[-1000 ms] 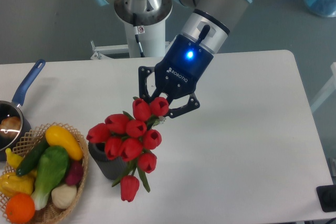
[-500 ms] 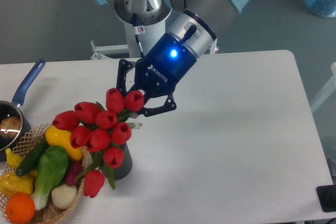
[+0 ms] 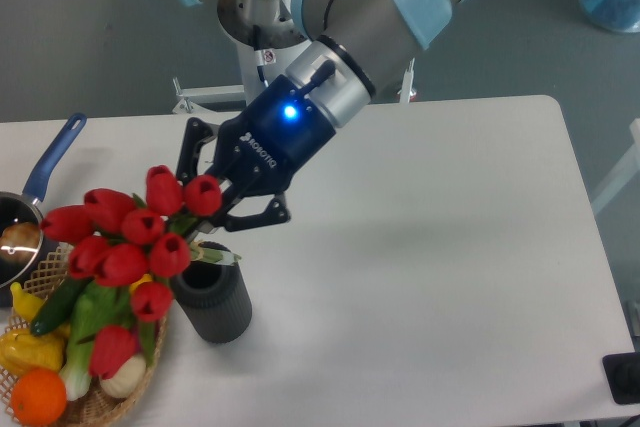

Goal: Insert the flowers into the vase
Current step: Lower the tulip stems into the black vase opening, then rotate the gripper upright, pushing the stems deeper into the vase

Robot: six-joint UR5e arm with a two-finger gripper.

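Note:
The flowers (image 3: 128, 243), a bunch of red tulips with green leaves, lie tilted with their heads down-left over the wicker basket. My gripper (image 3: 216, 199) is shut on the bunch near its top end, just above and left of the vase. The pale stem ends (image 3: 216, 255) stick out below my fingers, right at the rim of the vase's mouth. I cannot tell whether they are inside. The vase (image 3: 214, 305), a short dark grey ribbed cylinder, stands upright near the table's front edge.
A wicker basket (image 3: 95, 407) full of colourful vegetables sits at the front left, touching the vase's left side. A blue-handled saucepan (image 3: 48, 162) stands at the left edge. The arm's base (image 3: 265, 27) rises behind the table.
My gripper has swung left with the flowers. The tulip heads have moved from over the vase to over the basket, leaving the vase uncovered.

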